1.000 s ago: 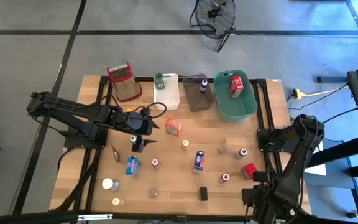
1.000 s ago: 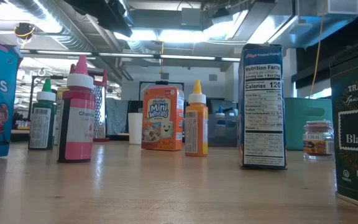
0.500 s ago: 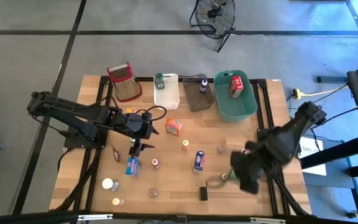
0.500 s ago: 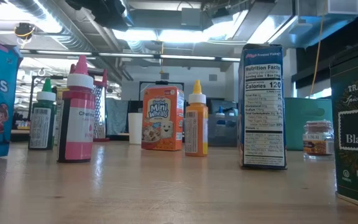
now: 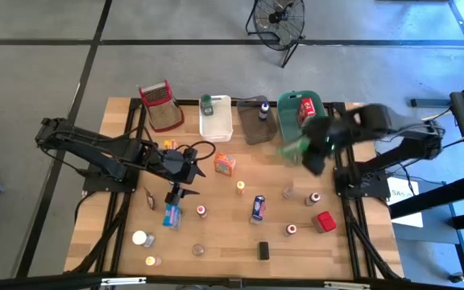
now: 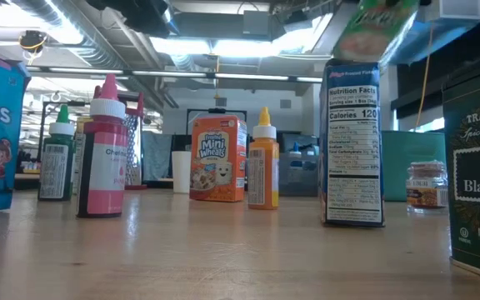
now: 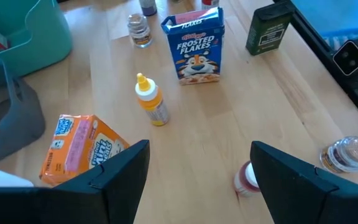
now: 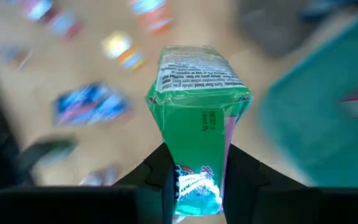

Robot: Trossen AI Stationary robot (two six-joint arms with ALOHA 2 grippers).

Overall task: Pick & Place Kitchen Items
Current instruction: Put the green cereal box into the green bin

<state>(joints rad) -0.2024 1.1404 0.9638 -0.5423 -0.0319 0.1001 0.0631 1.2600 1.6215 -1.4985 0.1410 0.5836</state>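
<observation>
Right gripper (image 8: 194, 177): fingers pinched on a small green box (image 8: 199, 106), carried clear of the table. In the high view the right gripper (image 5: 312, 153) and green box (image 5: 295, 148) show motion-blurred at the near rim of the green bin (image 5: 329, 138), over the table's far right part. The low view catches the green box (image 6: 377, 29) high up, above the tall blue carton (image 6: 352, 142).

The green bin contains a red box (image 5: 306, 109). Beside it stand a grey bin (image 5: 252, 129) holding a dark-capped bottle (image 5: 263, 110), a white bin (image 5: 217, 125) holding a green can (image 5: 206, 101), and a red-rimmed wire basket (image 5: 158, 95).

Left gripper (image 7: 194, 180): fingers spread wide, holding nothing, poised over the left-centre of the table. Ahead of it stand an orange Mini Wheats box (image 7: 82, 149), a yellow-capped bottle (image 7: 152, 102) and a Frosted Flakes box (image 7: 194, 46).

Remaining items are scattered upright across the wooden table (image 5: 232, 242), including a red box (image 5: 324, 221) near the right edge.
</observation>
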